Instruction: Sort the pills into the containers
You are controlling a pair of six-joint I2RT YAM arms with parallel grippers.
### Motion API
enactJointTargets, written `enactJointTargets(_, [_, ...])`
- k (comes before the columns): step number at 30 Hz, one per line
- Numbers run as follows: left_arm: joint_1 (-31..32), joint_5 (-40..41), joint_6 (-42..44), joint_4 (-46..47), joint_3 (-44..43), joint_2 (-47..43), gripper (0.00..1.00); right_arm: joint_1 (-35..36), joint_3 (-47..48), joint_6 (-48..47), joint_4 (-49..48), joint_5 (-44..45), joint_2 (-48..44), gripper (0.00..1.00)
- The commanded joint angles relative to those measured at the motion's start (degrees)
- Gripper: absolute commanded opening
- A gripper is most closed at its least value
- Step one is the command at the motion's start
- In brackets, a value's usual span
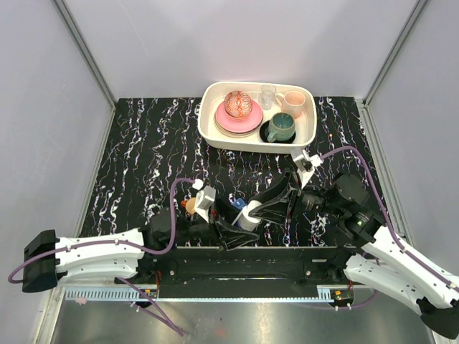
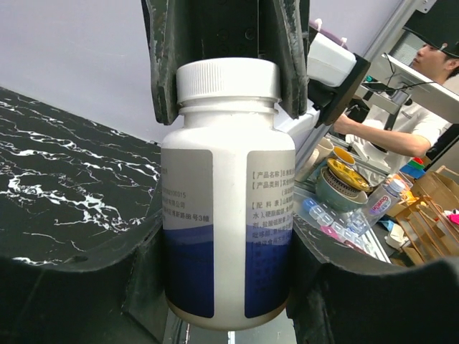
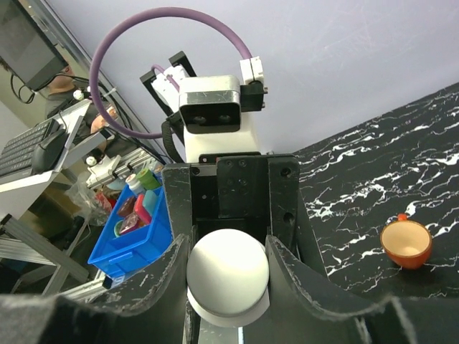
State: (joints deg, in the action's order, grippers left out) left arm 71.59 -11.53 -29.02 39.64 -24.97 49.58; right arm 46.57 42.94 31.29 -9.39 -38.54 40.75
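Note:
A white pill bottle (image 2: 228,193) with a blue-banded label and a white ribbed cap (image 2: 228,79) is held in the air near the table's front edge (image 1: 249,215). My left gripper (image 2: 228,287) is shut on the bottle's body (image 1: 240,226). My right gripper (image 3: 228,279) is shut on the cap (image 3: 228,276), facing the left gripper (image 1: 264,209). The small orange cup (image 3: 406,244) stands on the table left of the bottle (image 1: 189,206). A bit of the blue pill box (image 1: 239,204) shows just behind the bottle. No loose pills show.
A white tray (image 1: 215,132) at the back holds pink plates with a patterned bowl (image 1: 238,104), a clear glass (image 1: 267,94), a pink cup (image 1: 292,102) and a teal mug (image 1: 281,127). The black marbled table (image 1: 143,158) spreads to the left. Grey walls close the sides.

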Motion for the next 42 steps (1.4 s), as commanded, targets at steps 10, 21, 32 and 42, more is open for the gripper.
enactJointTargets(10, [-0.31,-6.39,0.19,4.92,-1.39,2.71,0.0,0.54,0.04,1.41,-10.29,-6.01,-1.64,0.0])
enactJointTargets(21, [-0.23,-11.41,0.36,4.84,-3.86,6.05,0.0,0.63,3.73,-2.28,-10.31,-17.35,3.63,0.0])
enactJointTargets(32, [-0.14,-11.32,0.98,3.87,-3.68,5.09,0.0,0.63,4.96,-5.54,-4.94,-16.82,1.43,0.12])
enactJointTargets(42, [-0.05,-11.06,1.07,3.25,-3.94,5.26,0.0,0.63,4.79,-3.6,-6.43,-14.11,1.96,0.75])
